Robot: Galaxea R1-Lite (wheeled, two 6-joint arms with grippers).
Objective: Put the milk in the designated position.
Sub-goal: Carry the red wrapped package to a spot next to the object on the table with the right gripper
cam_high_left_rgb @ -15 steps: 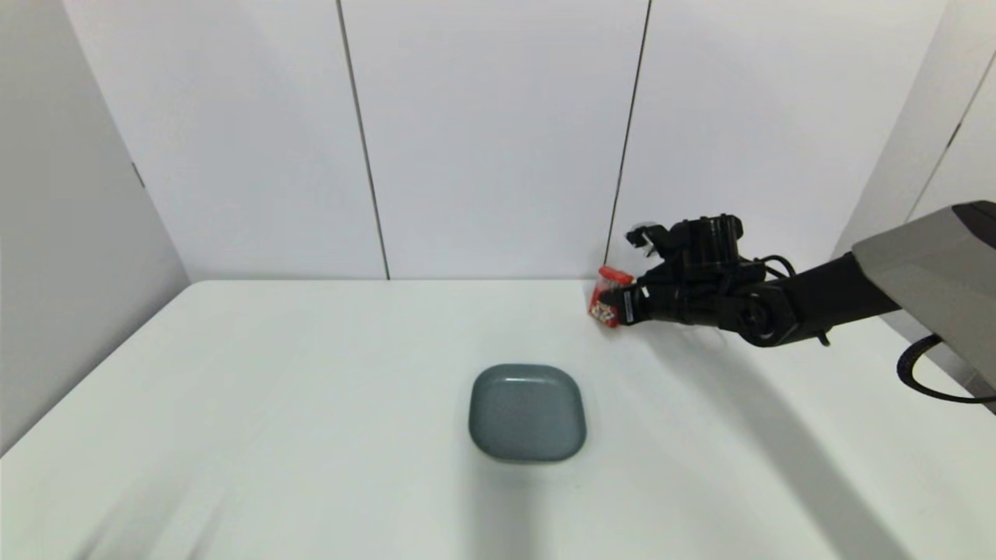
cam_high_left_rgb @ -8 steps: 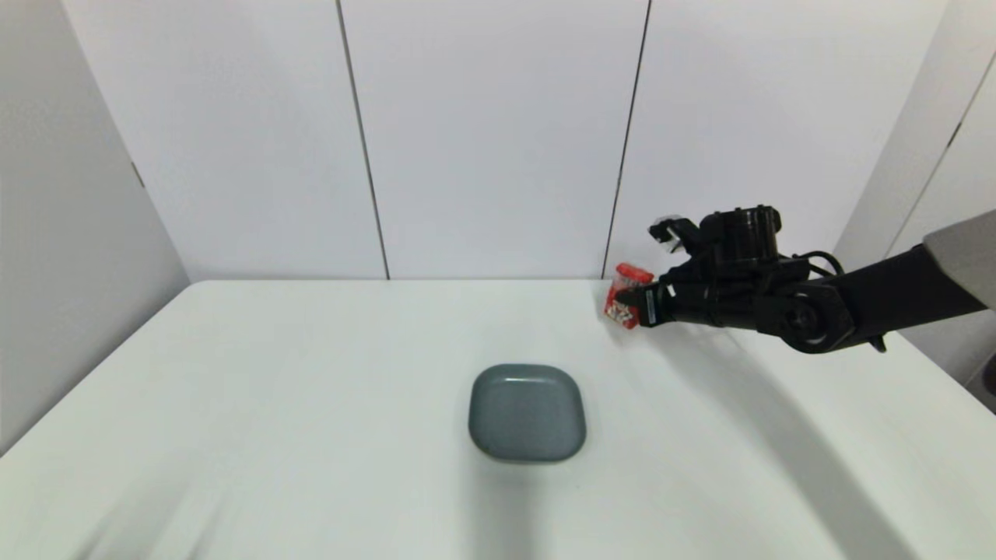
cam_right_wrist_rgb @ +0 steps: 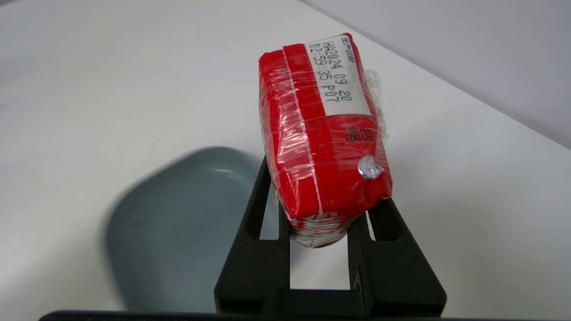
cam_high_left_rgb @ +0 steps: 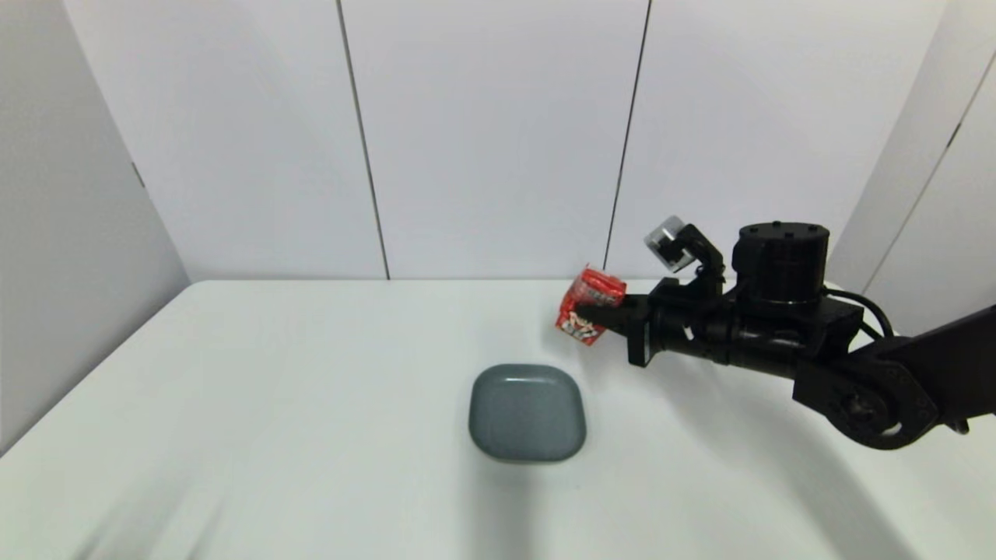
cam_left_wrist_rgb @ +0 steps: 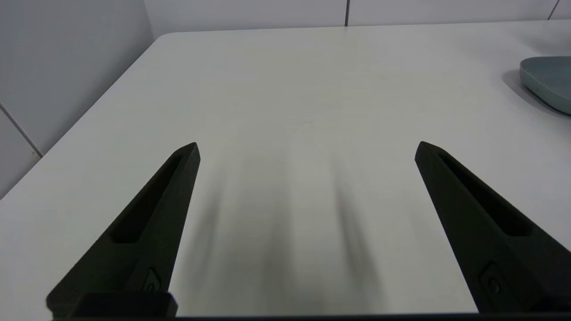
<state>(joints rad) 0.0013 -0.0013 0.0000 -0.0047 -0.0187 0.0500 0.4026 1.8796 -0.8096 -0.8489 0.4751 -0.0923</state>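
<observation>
Right gripper (cam_high_left_rgb: 603,317): jaws clenched on the small red film-wrapped milk carton (cam_high_left_rgb: 589,306), one black finger pressed to each side of its lower end. In the right wrist view the carton (cam_right_wrist_rgb: 322,133) shows its printed date panel and a foil straw seal. The carton is tilted and held clear of the white bench (cam_high_left_rgb: 311,404), beyond the grey rounded-square plate (cam_high_left_rgb: 527,412) and a little toward its right side, not over it. Left gripper (cam_left_wrist_rgb: 308,187): jaws released and spread wide, low over bare bench well to the left of the plate (cam_left_wrist_rgb: 548,82).
</observation>
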